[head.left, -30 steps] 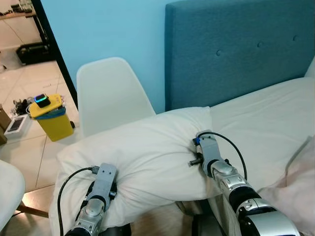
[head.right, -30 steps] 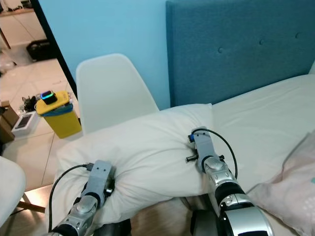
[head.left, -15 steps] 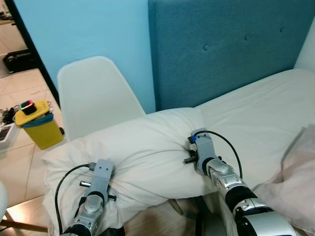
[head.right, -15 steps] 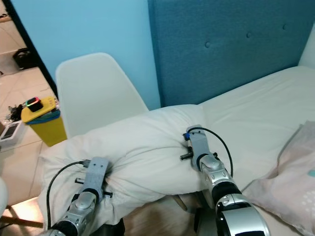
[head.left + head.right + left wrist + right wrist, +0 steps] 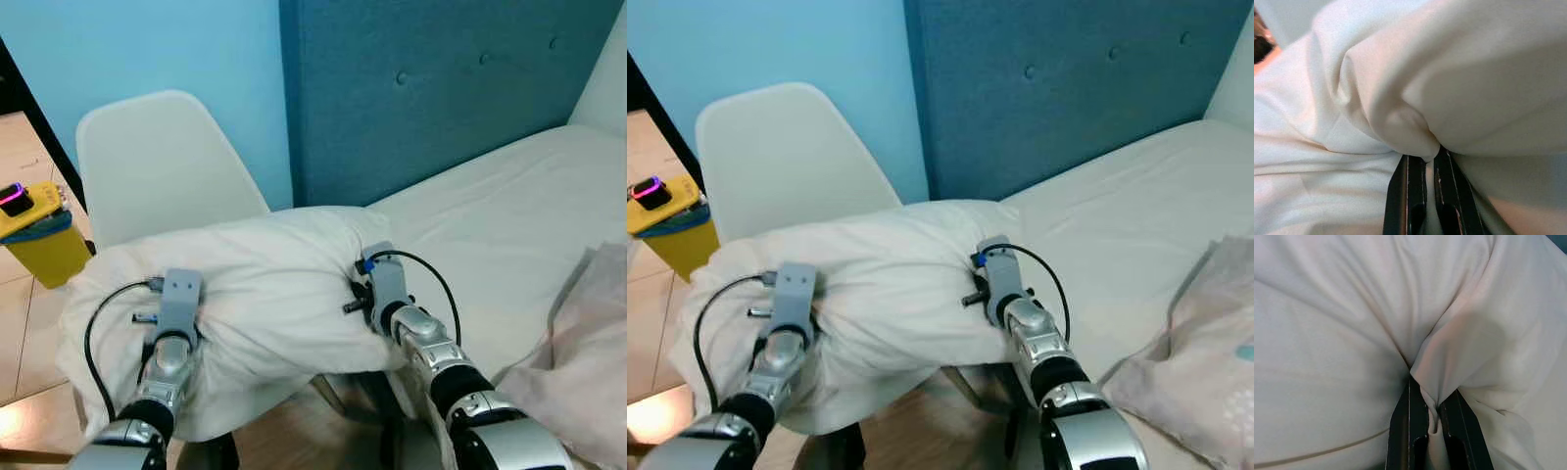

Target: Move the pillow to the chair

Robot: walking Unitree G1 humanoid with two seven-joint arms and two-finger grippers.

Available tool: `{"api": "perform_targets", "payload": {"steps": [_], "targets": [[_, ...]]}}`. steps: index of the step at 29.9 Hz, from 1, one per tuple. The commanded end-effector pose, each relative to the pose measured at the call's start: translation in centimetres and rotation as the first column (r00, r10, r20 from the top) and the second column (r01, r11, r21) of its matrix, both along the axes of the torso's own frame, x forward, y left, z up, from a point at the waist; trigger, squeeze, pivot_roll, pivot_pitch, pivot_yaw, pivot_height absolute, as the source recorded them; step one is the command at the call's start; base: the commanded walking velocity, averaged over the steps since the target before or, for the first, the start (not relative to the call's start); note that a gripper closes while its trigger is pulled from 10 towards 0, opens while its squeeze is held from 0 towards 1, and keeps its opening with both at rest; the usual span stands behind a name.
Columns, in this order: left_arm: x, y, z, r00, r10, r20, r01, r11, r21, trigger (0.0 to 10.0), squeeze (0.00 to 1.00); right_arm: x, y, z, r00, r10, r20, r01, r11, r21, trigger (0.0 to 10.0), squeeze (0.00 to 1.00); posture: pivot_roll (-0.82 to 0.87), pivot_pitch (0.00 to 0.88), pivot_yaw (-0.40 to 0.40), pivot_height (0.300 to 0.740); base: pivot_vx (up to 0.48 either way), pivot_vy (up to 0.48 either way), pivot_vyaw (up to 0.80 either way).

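At the far left edge of the left eye view you have a yellow bin (image 5: 34, 245) on the tiled floor (image 5: 15, 323), with a small black device (image 5: 12, 198) glowing pink on its lid. Next to it, in the upper left of the frame, stands the white chair (image 5: 157, 157), its shell back against the light blue wall (image 5: 147, 44).

The white pillow (image 5: 265, 294) spans the lower centre of the frame, in front of the chair back and hanging over its seat; whether it rests on the seat you cannot tell. Its right end touches the edge of the bed (image 5: 509, 206).

Your left gripper (image 5: 1425, 161) is at the pillow's lower-left end, both black fingers (image 5: 1408, 186) clamped on a bunched fold of the cover. Your right gripper (image 5: 1427, 404) is at the pillow's right end, near the bed edge, its fingers (image 5: 1405, 421) likewise pinching a ridge of the cover between them.

Behind the bed rises the teal buttoned headboard (image 5: 431, 88). At the lower right corner lies a second, pinkish pillow (image 5: 588, 352) on the white sheet.
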State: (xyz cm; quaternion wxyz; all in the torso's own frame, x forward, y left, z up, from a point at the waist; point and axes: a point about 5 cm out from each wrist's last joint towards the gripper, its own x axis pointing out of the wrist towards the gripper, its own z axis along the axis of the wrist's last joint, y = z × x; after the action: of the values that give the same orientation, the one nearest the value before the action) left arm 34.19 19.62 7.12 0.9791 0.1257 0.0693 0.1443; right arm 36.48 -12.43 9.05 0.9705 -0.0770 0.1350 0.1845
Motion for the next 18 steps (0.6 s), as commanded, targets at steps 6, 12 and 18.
{"api": "perform_targets", "payload": {"steps": [6, 12, 18], "targets": [[0.4, 1.4, 4.2, 0.968, 0.112, 0.227, -0.136, 0.986, 0.094, 0.0, 0.0, 0.9, 2.7, 2.4, 0.993, 0.077, 0.087, -0.086, 0.991, 0.106, 10.0, 0.0, 0.02, 0.106, 0.012, 0.513, 0.0, 0.0, 0.0], [-2.2, 3.4, 3.4, 0.935, 0.268, 0.234, -0.293, 0.953, 0.077, 0.0, 0.0, 0.9, 3.9, 2.9, 0.986, 0.13, 0.105, -0.14, 0.985, 0.096, 10.0, 0.0, 0.04, 0.11, 0.008, 0.513, 0.0, 0.0, 0.0], [-4.5, 4.0, 2.6, 0.916, 0.341, 0.21, -0.362, 0.929, 0.072, 0.0, 0.0, 0.9, 4.2, 2.8, 0.985, 0.144, 0.098, -0.153, 0.985, 0.085, 10.0, 0.0, 0.06, 0.114, 0.0, 0.513, 0.0, 0.0, 0.0]]}}
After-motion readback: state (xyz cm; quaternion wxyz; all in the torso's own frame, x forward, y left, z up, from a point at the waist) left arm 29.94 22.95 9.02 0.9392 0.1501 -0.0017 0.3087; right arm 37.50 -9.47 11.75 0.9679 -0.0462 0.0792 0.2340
